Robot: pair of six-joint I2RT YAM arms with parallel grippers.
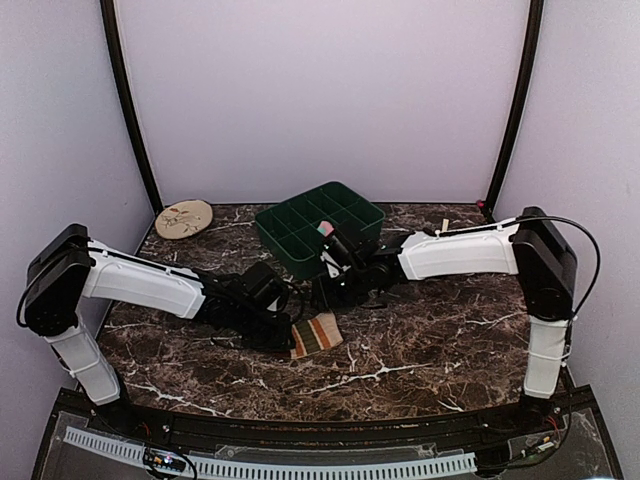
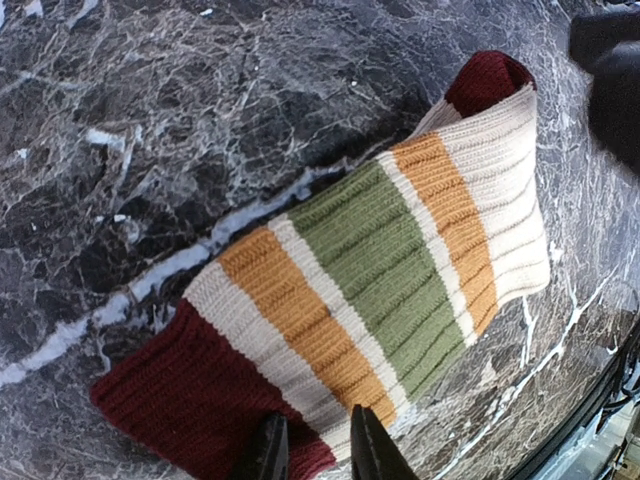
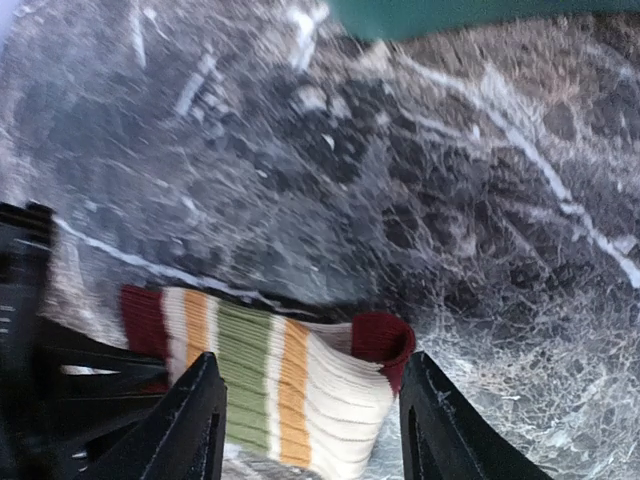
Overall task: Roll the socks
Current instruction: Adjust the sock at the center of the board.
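The beige sock with maroon, olive and orange stripes (image 1: 316, 335) lies on the marble table, its far end folded over with a maroon curl (image 2: 487, 82). My left gripper (image 1: 283, 335) is at its near maroon end, with the jaws (image 2: 312, 452) part open at the sock's edge. My right gripper (image 1: 326, 294) is open. Its fingers (image 3: 196, 425) straddle the folded maroon end (image 3: 385, 338) just above the sock (image 3: 300, 395). A bit of the pink sock (image 1: 326, 229) shows inside the green bin.
A green compartment bin (image 1: 300, 215) stands right behind the right gripper; its edge shows in the right wrist view (image 3: 470, 15). A round beige disc (image 1: 184, 218) lies at the back left. A small wooden piece (image 1: 445, 226) lies at the back right.
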